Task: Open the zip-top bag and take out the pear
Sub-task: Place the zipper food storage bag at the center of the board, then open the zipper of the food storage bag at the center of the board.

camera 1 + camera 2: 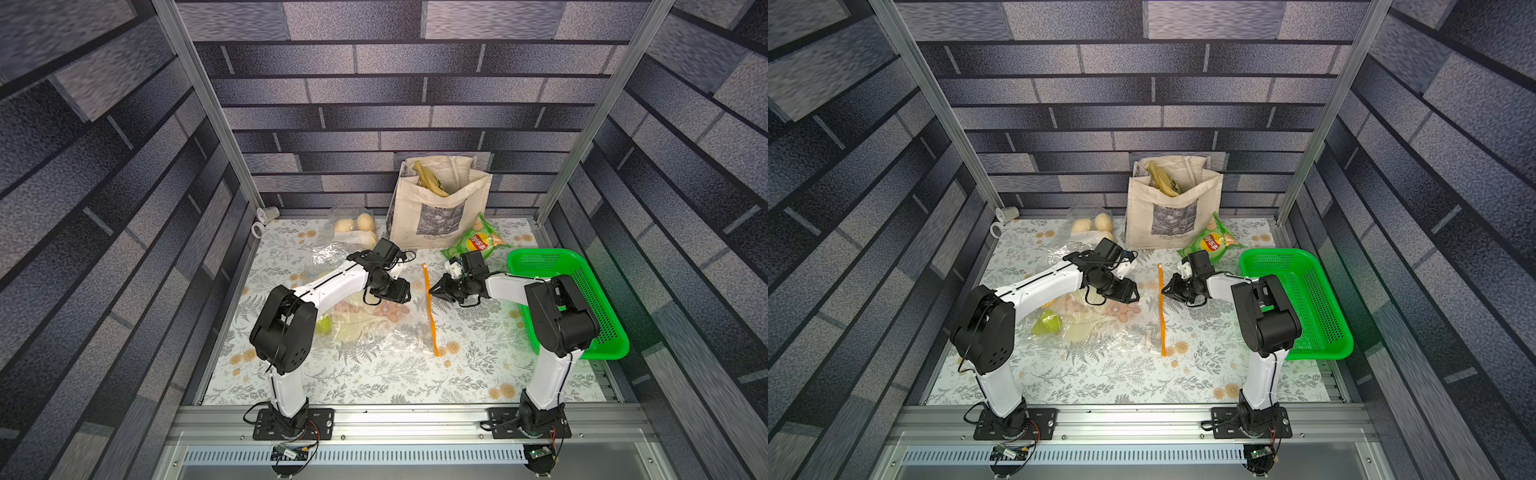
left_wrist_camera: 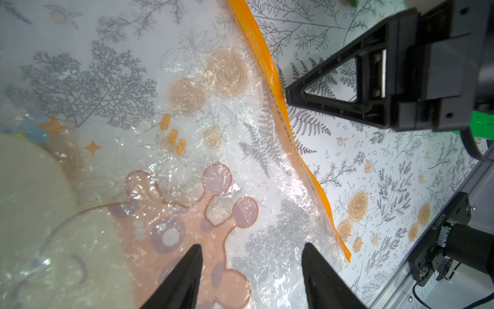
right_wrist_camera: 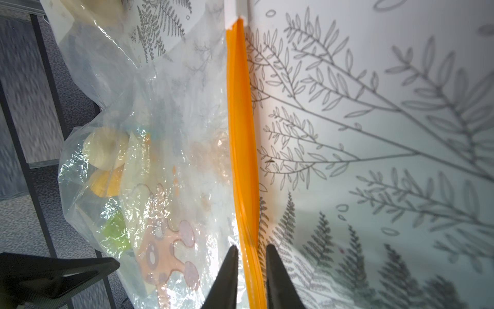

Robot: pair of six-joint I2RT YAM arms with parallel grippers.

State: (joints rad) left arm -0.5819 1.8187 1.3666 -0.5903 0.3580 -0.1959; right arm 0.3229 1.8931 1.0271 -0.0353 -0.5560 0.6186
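Zip strip [image 3: 242, 133] betw. R pincer [image 3: 251, 247] jaws.

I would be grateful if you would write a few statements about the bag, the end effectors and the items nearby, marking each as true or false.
1. The pear lies inside the zip-top bag. True.
2. The right end effector has one jaw on either side of the bag's orange zip strip. True.
3. The left end effector is shut on the pear. False: its jaws stand open over the bag's clear film and hold nothing.
4. The crisp packet sits inside the green basket. False: it lies outside, beside the basket.
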